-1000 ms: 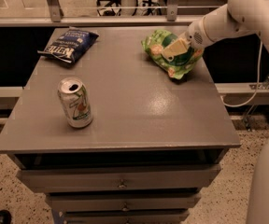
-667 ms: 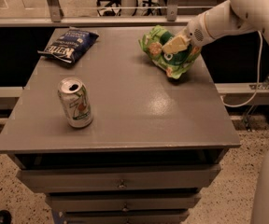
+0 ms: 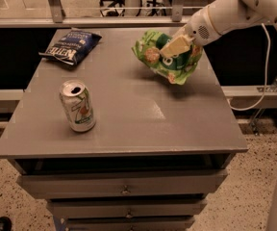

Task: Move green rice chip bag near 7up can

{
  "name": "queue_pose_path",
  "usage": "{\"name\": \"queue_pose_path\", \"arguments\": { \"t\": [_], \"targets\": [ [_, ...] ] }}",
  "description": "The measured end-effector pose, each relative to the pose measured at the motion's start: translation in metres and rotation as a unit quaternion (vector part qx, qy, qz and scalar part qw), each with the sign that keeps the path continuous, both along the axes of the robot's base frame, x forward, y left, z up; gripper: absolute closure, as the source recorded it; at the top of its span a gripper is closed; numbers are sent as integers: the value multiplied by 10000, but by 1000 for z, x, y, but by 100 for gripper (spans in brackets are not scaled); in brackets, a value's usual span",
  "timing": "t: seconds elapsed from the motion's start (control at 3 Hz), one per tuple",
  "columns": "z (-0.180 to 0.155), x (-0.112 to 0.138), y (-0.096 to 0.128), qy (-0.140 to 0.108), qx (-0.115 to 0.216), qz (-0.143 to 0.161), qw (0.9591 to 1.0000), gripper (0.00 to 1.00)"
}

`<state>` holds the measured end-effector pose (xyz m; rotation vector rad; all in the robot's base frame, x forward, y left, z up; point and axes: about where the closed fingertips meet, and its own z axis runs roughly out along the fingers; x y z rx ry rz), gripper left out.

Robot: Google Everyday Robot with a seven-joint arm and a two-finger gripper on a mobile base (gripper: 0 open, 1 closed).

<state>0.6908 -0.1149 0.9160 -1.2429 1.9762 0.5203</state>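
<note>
At table left-front: can upright, blue bag behind. Right-rear: green bag now off surface, shifted slightly left since a second ago; gripper clamped on it. Carry begun; can well apart.

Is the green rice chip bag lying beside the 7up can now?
No, the gripper holds the green rice chip bag at the far right of the table, while the 7up can stands apart at its near left.

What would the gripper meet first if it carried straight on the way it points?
The gripper, far right, grips the green rice chip bag; beyond that, probably the tabletop.
</note>
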Motion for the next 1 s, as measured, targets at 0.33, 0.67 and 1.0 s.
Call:
{"name": "queue_pose_path", "arguments": {
  "t": [0.33, 0.67, 1.0],
  "targets": [
    [-1, -51, 31, 473, -54, 486, 9977, 100],
    [-8, -84, 56, 789, -42, 747, 9941, 100],
    [-16, -106, 84, 1021, -30, 915, 9905, 100]
  ]
}}
